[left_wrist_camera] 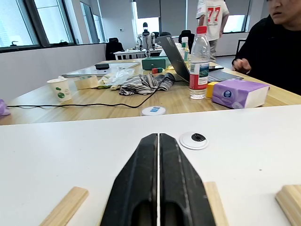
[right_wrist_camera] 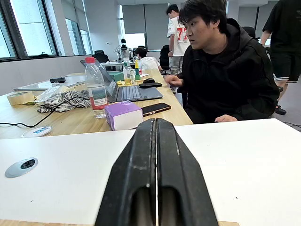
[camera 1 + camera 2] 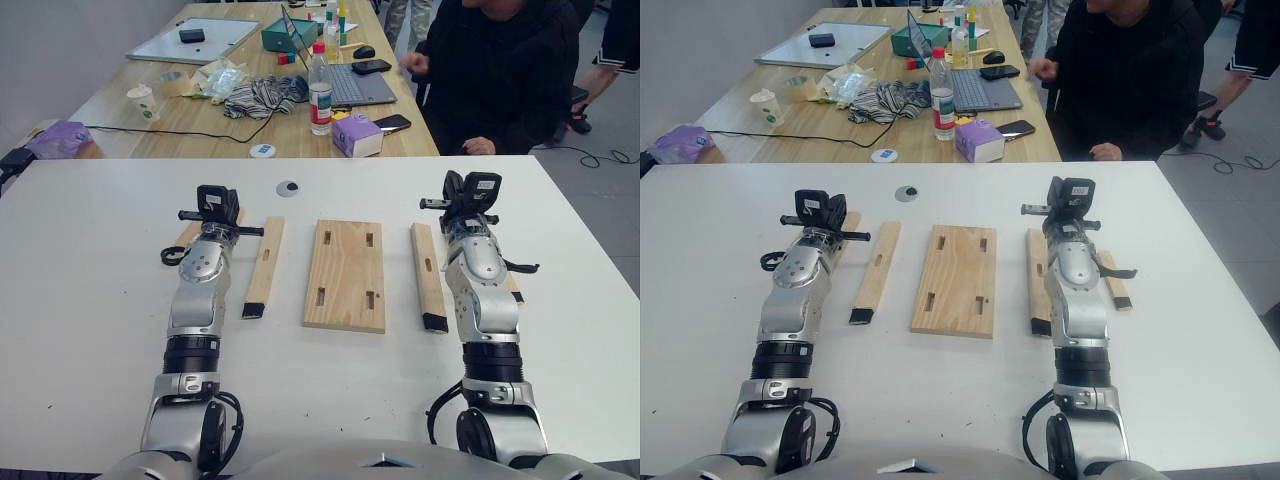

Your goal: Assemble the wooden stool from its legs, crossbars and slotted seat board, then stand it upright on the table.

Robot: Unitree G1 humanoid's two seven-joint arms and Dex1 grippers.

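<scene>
From your head views, the slotted seat board (image 3: 346, 275) lies flat at centre frame on the white table (image 3: 90, 300), with the left leg (image 3: 264, 265) and right leg (image 3: 428, 262) flanking it. Your wrist views settle the fingers: the left gripper (image 1: 158, 136) and right gripper (image 2: 155, 121) are both clenched, holding nothing.

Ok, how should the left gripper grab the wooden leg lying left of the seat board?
Probably across its narrow width near mid-length, coming straight down. The leg lies flat on the table, long and slim, with bare table along both long sides to straddle it. The left gripper is shut and would need to open first.
</scene>
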